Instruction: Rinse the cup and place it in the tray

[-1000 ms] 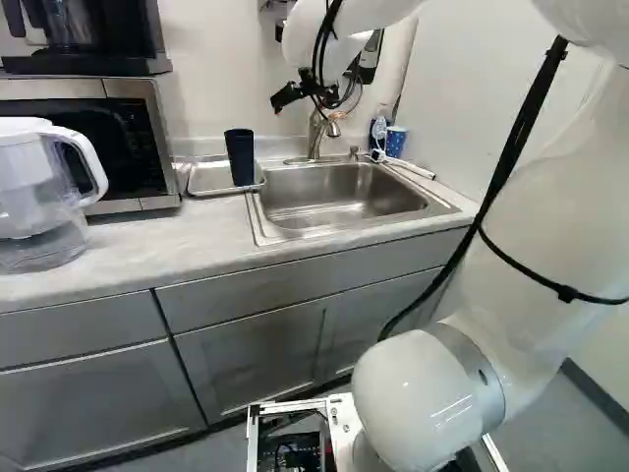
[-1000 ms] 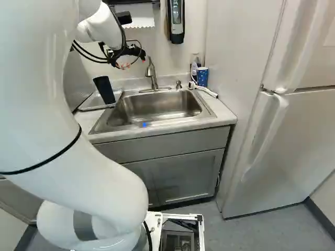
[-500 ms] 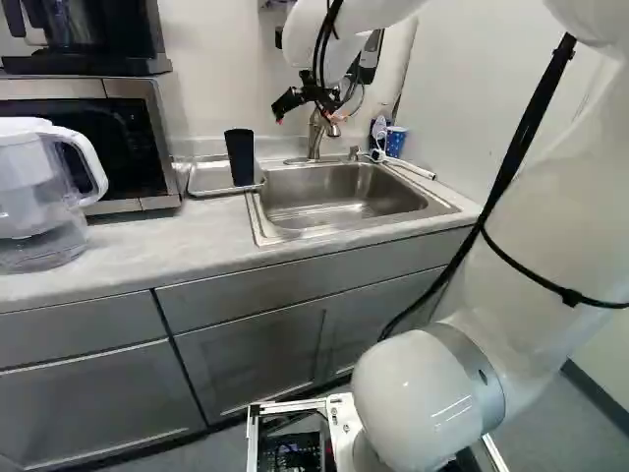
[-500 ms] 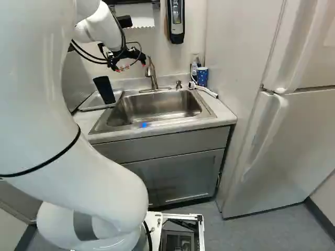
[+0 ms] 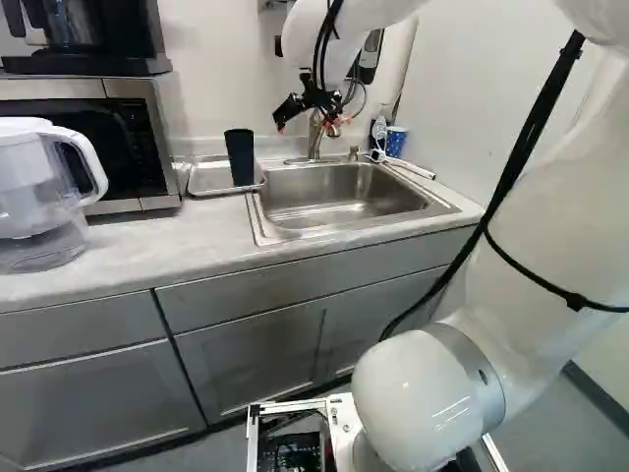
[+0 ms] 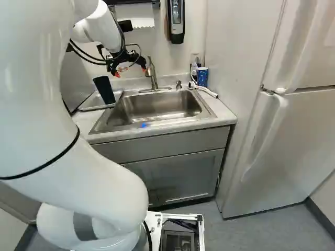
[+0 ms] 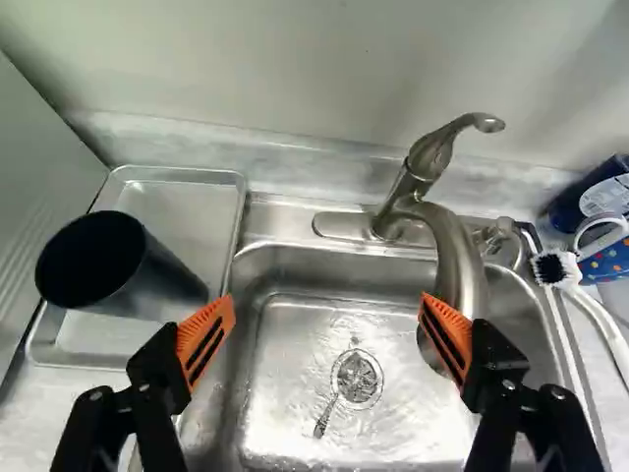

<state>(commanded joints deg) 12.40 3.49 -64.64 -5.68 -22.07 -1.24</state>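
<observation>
The jaws hang spread and empty by the tap (image 7: 458, 246), probably to work it; the cup (image 7: 162, 283) stands in the tray (image 7: 192, 211), perhaps to dry.

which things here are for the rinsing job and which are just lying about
For the job:
dark cup, in the tray
tray
sink
faucet

Probably just lying about:
brush
blue spotted cup
water pitcher
microwave
</observation>
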